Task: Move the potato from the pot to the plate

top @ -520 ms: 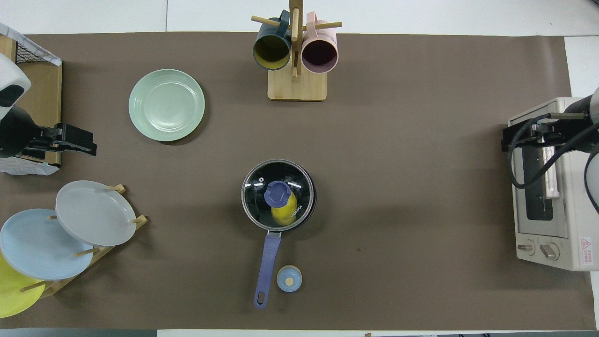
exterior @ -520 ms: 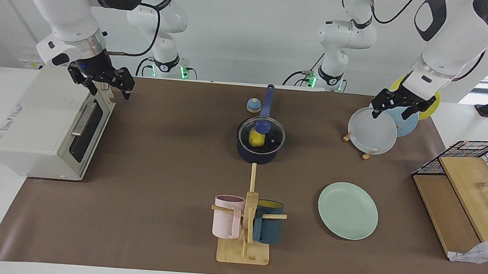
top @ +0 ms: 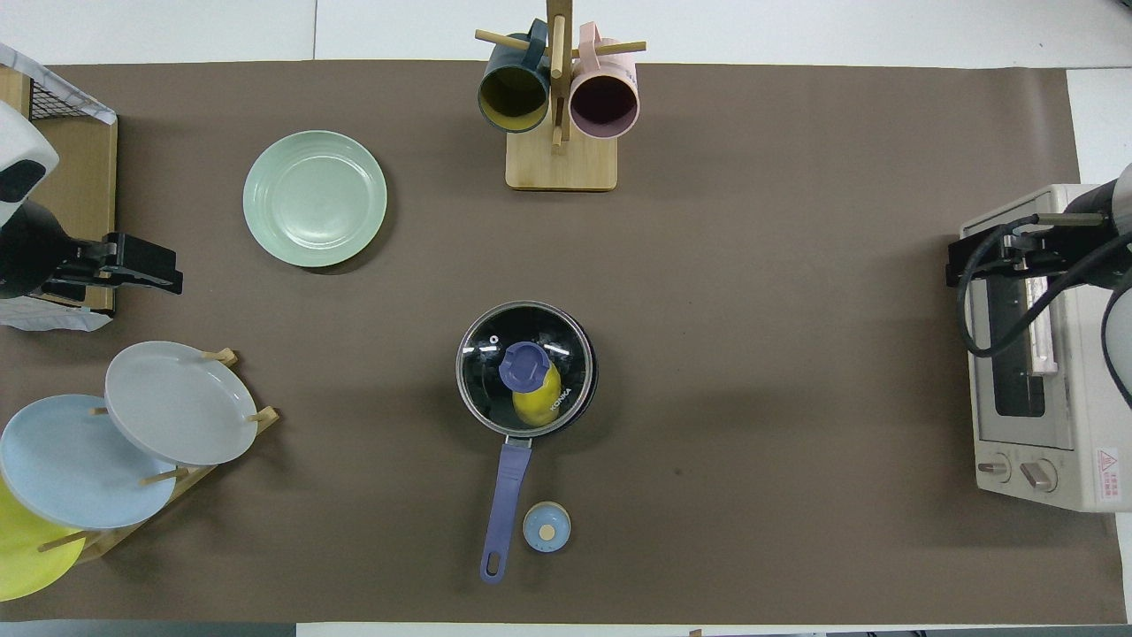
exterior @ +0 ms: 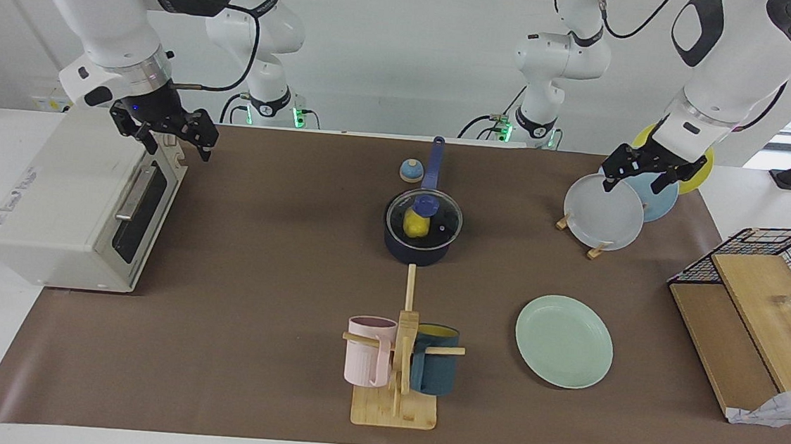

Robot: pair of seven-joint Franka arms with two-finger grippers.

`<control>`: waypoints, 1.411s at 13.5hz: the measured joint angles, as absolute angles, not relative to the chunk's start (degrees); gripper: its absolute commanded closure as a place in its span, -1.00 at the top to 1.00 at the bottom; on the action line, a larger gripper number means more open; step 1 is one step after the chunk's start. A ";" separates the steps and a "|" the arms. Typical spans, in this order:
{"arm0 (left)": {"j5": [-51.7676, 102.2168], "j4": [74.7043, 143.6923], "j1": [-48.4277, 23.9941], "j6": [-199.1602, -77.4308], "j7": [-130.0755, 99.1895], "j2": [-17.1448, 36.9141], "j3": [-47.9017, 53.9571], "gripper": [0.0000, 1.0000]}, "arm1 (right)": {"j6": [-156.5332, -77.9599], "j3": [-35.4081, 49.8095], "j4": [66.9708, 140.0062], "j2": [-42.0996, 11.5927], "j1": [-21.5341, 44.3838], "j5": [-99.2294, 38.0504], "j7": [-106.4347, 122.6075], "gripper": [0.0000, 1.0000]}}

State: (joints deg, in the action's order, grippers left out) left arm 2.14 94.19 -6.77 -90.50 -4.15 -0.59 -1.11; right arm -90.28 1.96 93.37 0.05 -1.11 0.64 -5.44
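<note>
1. Currently both arms waiting, raised at either end of the counter [exterior: 259, 253].
2. Left tool [exterior: 643, 172] released, fingers spread, hanging over the upright grey plate [exterior: 604, 214] in the wooden rack, holding nothing.
3. Right tool [exterior: 166, 130] released too, jaws apart, hovering over the corner of the white toaster oven [exterior: 72, 203], empty.
4. Between the two tools, mid-counter: dark navy pot [exterior: 418, 246] with blue handle pointing toward the robots, glass lid [top: 523, 370] with blue knob sitting on top.
5. Yellow potato [top: 537, 402] inside the pot, seen through the lid, lying under the knob.
6. Well apart from both tools, small blue round object [exterior: 411, 171] just beside the pot's handle; hard to say what it is, possibly a bell or timer.
7. Mint-green plate [exterior: 564, 341] flat on the counter toward the left tool's end, farther from the robots than the pot and the plate rack, nothing on it.
8. Farther from the robots than the pot: wooden mug stand [exterior: 396, 391] carrying a pink mug [exterior: 368, 350] and a dark teal mug [exterior: 435, 370].
</note>
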 measured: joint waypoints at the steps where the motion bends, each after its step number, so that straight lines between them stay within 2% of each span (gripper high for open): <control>1: 2.14 94.19 -6.77 -90.50 -4.15 -0.59 -1.11 1.00 | -90.28 1.96 93.37 0.05 -1.11 0.64 -5.44 1.00; 6: 2.14 94.19 -6.77 -90.50 -4.15 -0.59 -1.11 1.00 | -90.18 3.24 93.38 0.05 -0.52 -0.05 -3.17 1.00; 8: 2.14 94.19 -6.77 -90.50 -4.15 -0.59 -1.11 1.00 | -90.77 3.77 93.45 0.02 2.53 -0.23 -2.85 1.00; 12: 2.14 94.19 -6.77 -90.50 -4.15 -0.59 -1.11 1.00 | -93.02 4.12 92.34 -2.42 12.01 -0.60 -9.64 1.00; 16: 2.14 94.19 -6.77 -90.50 -4.15 -0.59 -1.11 1.00 | -94.44 4.40 86.37 -9.52 25.00 -0.94 -23.12 1.00; 19: 2.14 94.19 -6.77 -90.50 -4.15 -0.59 -1.11 1.00 | -102.41 4.47 85.32 -15.17 33.76 -0.84 -32.53 1.00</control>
State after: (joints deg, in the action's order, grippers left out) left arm 2.14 94.19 -6.77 -90.50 -4.15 -0.59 -1.11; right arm -102.41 4.47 85.32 -15.17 33.76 -0.84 -32.53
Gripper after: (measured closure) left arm 0.000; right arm 0.000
